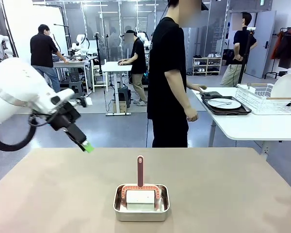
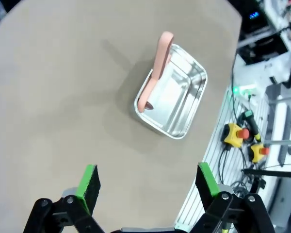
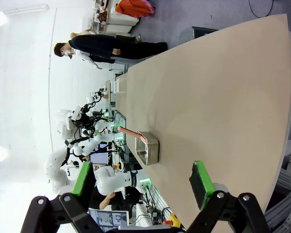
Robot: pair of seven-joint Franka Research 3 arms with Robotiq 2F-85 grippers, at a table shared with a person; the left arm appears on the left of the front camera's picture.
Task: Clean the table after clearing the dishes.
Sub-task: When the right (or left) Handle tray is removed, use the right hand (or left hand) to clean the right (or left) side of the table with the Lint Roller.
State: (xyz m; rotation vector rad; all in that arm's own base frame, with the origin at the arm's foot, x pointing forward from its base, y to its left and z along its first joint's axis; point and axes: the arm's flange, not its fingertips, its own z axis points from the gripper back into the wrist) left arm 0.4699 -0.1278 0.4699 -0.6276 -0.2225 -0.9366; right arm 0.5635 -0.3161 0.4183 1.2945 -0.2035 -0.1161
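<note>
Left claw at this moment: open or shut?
Open. The left claw has its green pads wide apart, nothing between them.

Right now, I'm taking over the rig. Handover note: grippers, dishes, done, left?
Left gripper: jaws open, empty, above the table on its left side.
Right gripper: jaws open, empty.
Dishes: a tray with a plate sits on the white table at right, with a person's hand at it.
On the table: steel pan holding a red-handled tool.
Done: dishes are off the table.
Left: probably take the tool and wipe the top.
</note>
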